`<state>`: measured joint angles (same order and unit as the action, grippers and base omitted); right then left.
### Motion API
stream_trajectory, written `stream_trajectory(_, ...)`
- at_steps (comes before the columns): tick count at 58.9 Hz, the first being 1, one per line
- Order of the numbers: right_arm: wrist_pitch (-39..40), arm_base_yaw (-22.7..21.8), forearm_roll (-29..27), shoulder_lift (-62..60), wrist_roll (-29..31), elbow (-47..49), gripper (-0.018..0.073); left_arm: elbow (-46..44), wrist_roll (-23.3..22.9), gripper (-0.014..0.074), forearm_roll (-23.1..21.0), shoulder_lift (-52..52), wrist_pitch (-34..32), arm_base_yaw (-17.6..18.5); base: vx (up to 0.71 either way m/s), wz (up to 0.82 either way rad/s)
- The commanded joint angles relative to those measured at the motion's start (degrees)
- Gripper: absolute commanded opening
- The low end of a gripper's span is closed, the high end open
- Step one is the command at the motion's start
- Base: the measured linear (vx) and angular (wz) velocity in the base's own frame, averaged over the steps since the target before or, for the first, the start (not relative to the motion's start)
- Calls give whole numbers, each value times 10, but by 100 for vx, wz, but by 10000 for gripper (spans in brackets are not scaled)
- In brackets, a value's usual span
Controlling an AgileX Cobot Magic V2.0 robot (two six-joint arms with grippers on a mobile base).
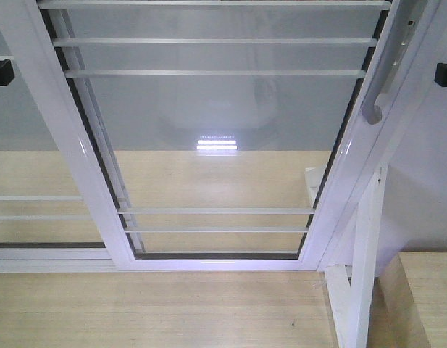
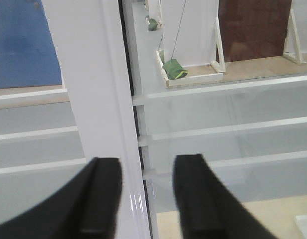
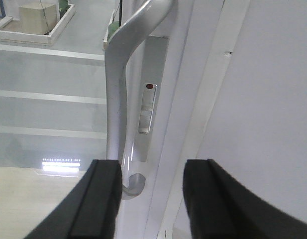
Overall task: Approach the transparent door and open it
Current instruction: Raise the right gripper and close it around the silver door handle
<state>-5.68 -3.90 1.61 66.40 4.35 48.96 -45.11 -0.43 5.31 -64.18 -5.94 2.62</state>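
Standing close to the glass: the base looks parked right at the transparent door (image 1: 223, 130), which fills the middle of the front view, so I judge the approach leg finished. The door's handle-side upright sits hard against the white jamb on the right with no gap showing. The opening leg therefore reads as not begun.

- Grey pull handle (image 3: 116, 99) runs down the right upright. A small latch plate with a red dot (image 3: 147, 112) is just beside it.
- Right gripper (image 3: 151, 199): jaws wide apart, nothing held. The hooked lower end of the handle lies in the gap between the fingers, nearer the left-hand finger (image 3: 101, 199). I cannot tell whether that finger touches the handle.
- Left gripper (image 2: 146, 194): jaws also spread, empty. They are lined up on a white upright (image 2: 93, 74) and the glass beside it, with no contact that I can make out. I cannot tell whether this upright belongs to the door or to the neighbouring panel (image 1: 35, 174).

Left to do, by my reading:
- Close the right jaws on the handle.
- Draw the panel sideways along its track, away from the jamb.
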Motion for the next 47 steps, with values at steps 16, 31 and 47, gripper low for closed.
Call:
stream_trajectory(16,57,-2,-22,48,8,24,475,-20,-6,523,-42,9,33,3,0,0)
stream_trajectory(31,47,-1,-22,124,8,73,475,-20,-6,523,-42,-1,115,3,0,0)
stream_trajectory(47,42,-1,-16,211,13,165,474,-20,-6,523,-42,-19,109,3,0,0)
